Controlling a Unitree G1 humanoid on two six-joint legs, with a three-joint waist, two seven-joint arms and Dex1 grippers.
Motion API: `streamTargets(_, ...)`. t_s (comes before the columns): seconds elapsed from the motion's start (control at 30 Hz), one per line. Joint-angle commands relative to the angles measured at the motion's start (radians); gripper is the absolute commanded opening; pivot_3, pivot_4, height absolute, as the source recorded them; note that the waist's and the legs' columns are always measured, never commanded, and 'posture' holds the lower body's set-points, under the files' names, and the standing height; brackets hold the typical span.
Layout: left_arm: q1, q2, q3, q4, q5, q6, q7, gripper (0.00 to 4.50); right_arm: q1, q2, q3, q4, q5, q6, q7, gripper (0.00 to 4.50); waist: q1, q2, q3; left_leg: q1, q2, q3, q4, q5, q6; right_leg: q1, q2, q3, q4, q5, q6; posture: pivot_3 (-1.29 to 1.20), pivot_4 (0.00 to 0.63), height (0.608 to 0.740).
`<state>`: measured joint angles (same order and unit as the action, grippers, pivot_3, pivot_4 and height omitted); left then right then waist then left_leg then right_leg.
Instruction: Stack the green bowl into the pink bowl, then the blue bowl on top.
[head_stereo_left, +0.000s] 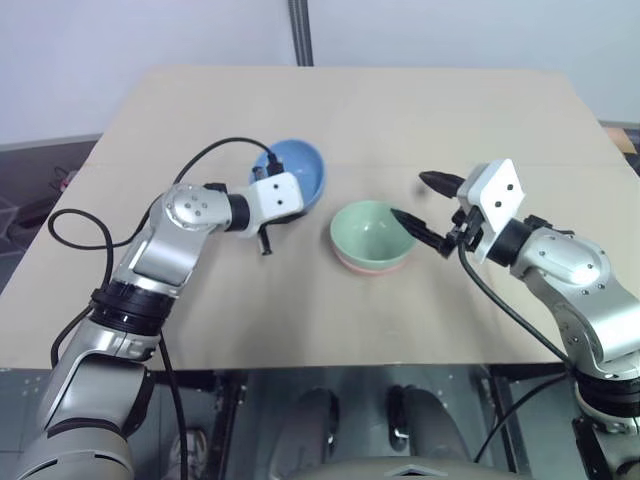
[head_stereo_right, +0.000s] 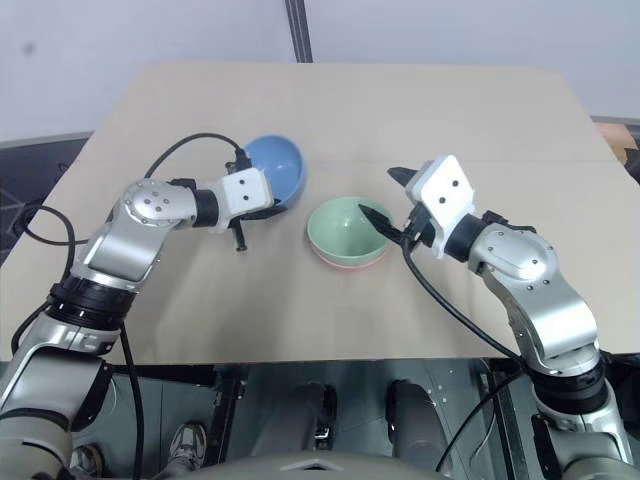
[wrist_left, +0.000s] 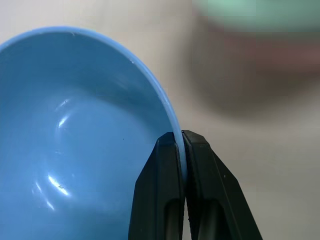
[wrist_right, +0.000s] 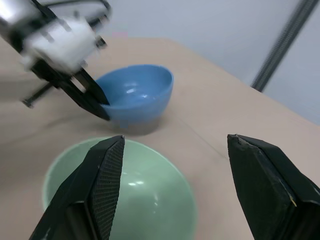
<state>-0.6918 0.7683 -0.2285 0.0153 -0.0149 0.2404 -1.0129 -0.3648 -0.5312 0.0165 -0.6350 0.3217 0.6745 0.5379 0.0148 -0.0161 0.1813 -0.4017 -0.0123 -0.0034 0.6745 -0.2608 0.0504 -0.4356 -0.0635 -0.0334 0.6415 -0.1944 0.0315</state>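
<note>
The blue bowl (head_stereo_left: 297, 168) hangs tilted over the table's middle left. My left gripper (head_stereo_left: 292, 213) is shut on its near rim, and the left wrist view shows both black fingers (wrist_left: 165, 170) pinching that rim. To its right, the green bowl (head_stereo_left: 370, 232) rests inside the pink bowl (head_stereo_left: 372, 267), of which only a lower band shows. My right gripper (head_stereo_left: 418, 200) hangs open just right of the green bowl, over its right rim, with nothing between its fingers. In the right wrist view the green bowl (wrist_right: 125, 200) lies below the spread fingers and the blue bowl (wrist_right: 137, 95) beyond them.
The green and pink bowls stand on a tan table (head_stereo_left: 400, 110), whose near edge (head_stereo_left: 300, 365) runs in front of my arms. A metal post (head_stereo_left: 300, 30) rises behind the far edge. A black cable (head_stereo_left: 215, 150) loops above my left forearm.
</note>
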Motion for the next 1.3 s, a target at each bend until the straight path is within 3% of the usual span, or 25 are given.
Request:
streamTargets(0.03,-0.054,-0.025,0.091,-0.129,-0.171,-0.022,-0.097,0.08,0.074,-0.039,-0.093,-0.07,0.002,0.001,-0.017,3.43,0.003,0.0,0.0,0.0,0.0,0.0,0.0,0.0,0.0,0.0,0.0,0.0,0.0,0.0,0.0,0.0,0.15,0.74)
streamTargets(0.3,-0.071,-0.07,0.027,-0.166,-0.261,-0.028,-0.252,0.08,0.189,-0.082,-0.163,-0.094,-0.019,0.002,-0.055,3.43,-0.007,0.0,0.0,0.002,0.001,0.002,0.002,0.0,0.0,0.001,0.002,0.003,0.001,0.0,0.001,0.0,0.15,0.74)
streamTargets(0.47,-0.07,-0.069,0.016,-0.151,-0.267,-0.04,-0.307,1.93,0.206,-0.083,-0.178,-0.097,-0.009,0.009,-0.064,3.43,-0.006,0.0,0.0,0.003,0.003,0.002,0.003,0.0,0.0,0.002,0.005,0.003,0.002,-0.002,0.004,0.0,0.15,0.74)
streamTargets(0.57,-0.067,-0.057,0.061,-0.181,-0.311,0.053,-0.276,3.13,0.228,-0.081,-0.19,-0.092,0.002,0.0,-0.058,3.43,-0.004,0.0,0.0,0.003,0.004,0.002,0.003,0.0,0.0,0.002,0.005,0.003,0.002,-0.002,0.004,0.0,0.15,0.74)
streamTargets(0.63,-0.061,-0.048,0.082,-0.202,-0.354,0.126,-0.272,3.13,0.235,-0.067,-0.197,-0.079,0.032,-0.022,-0.039,3.43,-0.006,0.0,0.0,0.002,0.004,0.002,0.003,0.0,0.0,0.002,0.005,0.003,0.001,-0.002,0.004,0.0,0.15,0.74)
streamTargets(0.8,0.092,-0.077,0.283,-0.25,-0.444,0.258,-0.067,3.13,0.272,-0.083,-0.17,-0.014,0.021,-0.094,0.019,3.43,-0.013,0.0,0.0,0.003,0.004,0.002,0.004,0.0,0.0,0.002,0.005,0.004,0.001,-0.002,0.004,0.0,0.15,0.74)
streamTargets(0.83,0.146,-0.085,0.314,-0.257,-0.44,0.212,-0.057,3.16,0.276,-0.084,-0.17,0.003,0.038,-0.098,0.04,3.82,-0.014,0.0,0.0,0.004,0.004,0.003,0.004,0.0,0.0,0.003,0.005,0.004,0.001,-0.002,0.004,0.0,0.15,0.74)
streamTargets(0.93,0.254,-0.078,0.381,-0.29,-0.485,0.281,-0.007,3.16,0.291,-0.114,-0.155,0.054,0.051,-0.122,0.112,4.44,-0.016,0.0,0.0,0.004,0.004,0.002,0.004,0.0,0.0,0.003,0.005,0.004,0.001,-0.002,0.003,0.0,0.15,0.74)
streamTargets(1.03,0.367,-0.059,0.452,-0.357,-0.57,0.319,-0.018,3.95,0.307,-0.134,-0.156,0.093,0.072,-0.144,0.172,4.5,-0.013,-0.001,0.0,0.003,0.005,0.001,0.004,0.0,0.0,0.003,0.004,0.003,0.001,0.0,0.001,0.0,0.15,0.74)
streamTargets(1.07,0.402,-0.052,0.468,-0.376,-0.575,0.319,-0.015,4.4,0.316,-0.144,-0.161,0.103,0.071,-0.156,0.19,4.5,-0.013,-0.001,0.0,0.004,0.005,0.002,0.004,0.0,0.0,0.003,0.004,0.003,0.001,0.0,0.001,0.0,0.15,0.74)
streamTargets(1.2,0.522,-0.064,0.535,-0.41,-0.483,0.235,0.104,4.47,0.362,-0.167,-0.223,0.123,0.086,-0.182,0.221,4.5,-0.006,0.0,0.0,0.004,0.004,0.002,0.004,0.0,0.0,0.004,0.003,0.003,0.001,0.0,0.0,0.0,0.15,0.74)
streamTargets(1.3,0.635,-0.079,0.596,-0.414,-0.513,0.15,0.056,4.47,0.425,-0.195,-0.305,0.11,0.147,-0.17,0.276,4.5,0.0,0.0,0.0,0.004,0.004,0.002,0.004,0.0,0.0,0.004,0.002,0.004,0.001,-0.001,-0.001,0.0,0.15,0.74)
